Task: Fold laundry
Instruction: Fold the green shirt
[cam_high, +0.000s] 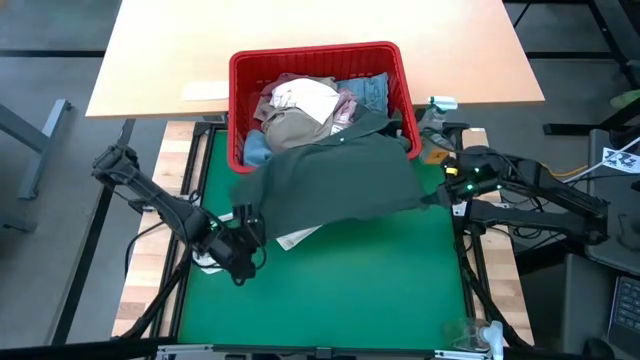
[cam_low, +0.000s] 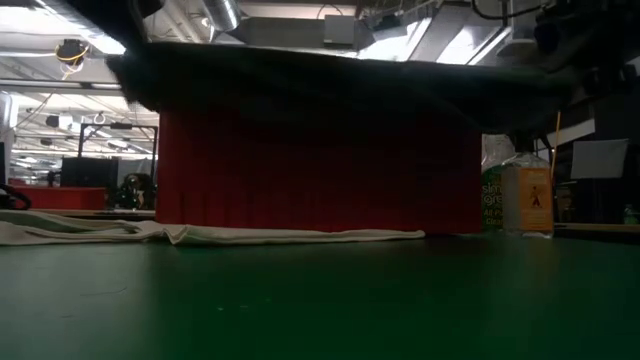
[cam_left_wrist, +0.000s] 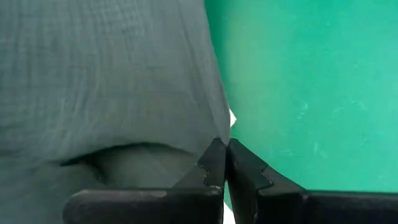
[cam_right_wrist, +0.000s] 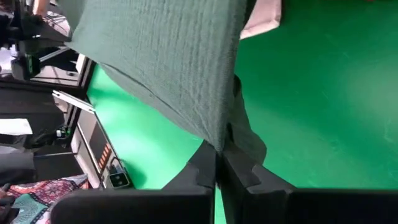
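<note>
— What have you got hold of?

— The dark green top (cam_high: 335, 178). My left gripper (cam_high: 243, 222) is pinched tight on one corner of it, near the left edge of the green mat (cam_high: 330, 290), and my right gripper (cam_high: 448, 195) is clamped on the opposite corner, right at the mat's right edge. In both wrist views my fingers meet with a fold of the green cloth caught between the tips.

— So the top is off the surface?

— Yes, it hangs stretched between my two arms, clear of the mat. From table height it shows as a dark sheet across the upper part of the view, with open air beneath it. Its far part drapes over the near rim of the red basket (cam_high: 243, 75), which stands at the far edge of the mat, against the wooden table (cam_high: 150, 60) behind.

— And the rest of the laundry?

— Piled in the basket: beige trousers (cam_high: 300, 127) in the middle, a white piece (cam_high: 305, 97) on top, a bit of mottled pink (cam_high: 347, 105) beside that, and light blue denim (cam_high: 372, 92) toward the far right corner. More blue cloth (cam_high: 257, 150) shows at the near left corner of the basket.

— Anything lying on the mat itself?

— A pale cloth (cam_low: 200, 235) lies flat under the green top — the overhead view shows only a white edge of it peeking out.
</note>
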